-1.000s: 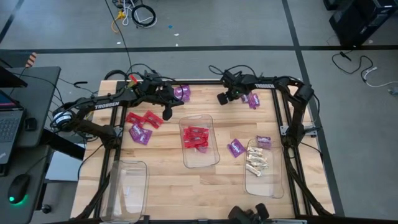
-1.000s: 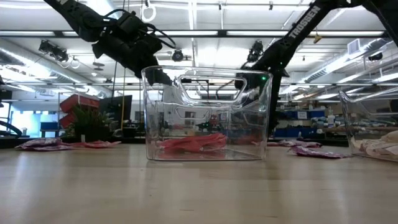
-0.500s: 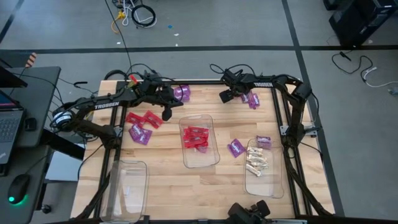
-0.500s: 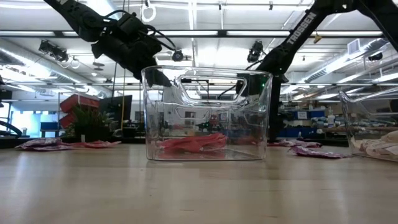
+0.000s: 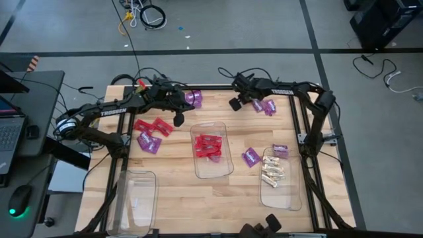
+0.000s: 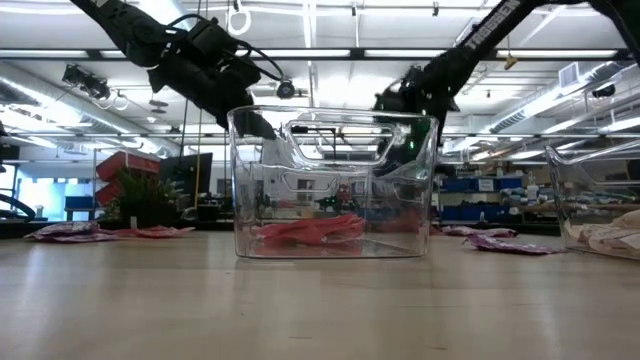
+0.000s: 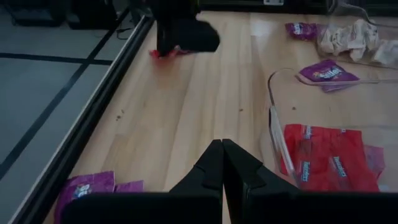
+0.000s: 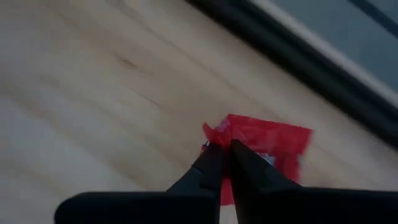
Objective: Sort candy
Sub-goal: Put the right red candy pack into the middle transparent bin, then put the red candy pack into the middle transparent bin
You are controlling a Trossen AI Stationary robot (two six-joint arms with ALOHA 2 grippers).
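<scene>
Right end effector point(image 8: 225, 160) shifted left | pinching crinkly red packet point(image 8: 273, 146)

Overhead camera looks straight down on the whole worktop point(image 5: 178, 192). A low camera sits at worktop level, facing the room. Both show the central clear bin point(image 5: 212, 151). The right wrist camera looks closely downward, the left one slantwise across the table.

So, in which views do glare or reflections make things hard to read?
Low view: the ceiling lights glare from behind, and the wall of the clear bin reflects them and bends the room behind it. High view: the light is even and shadows are soft, yet the empty bin nearly vanishes against the table.
</scene>
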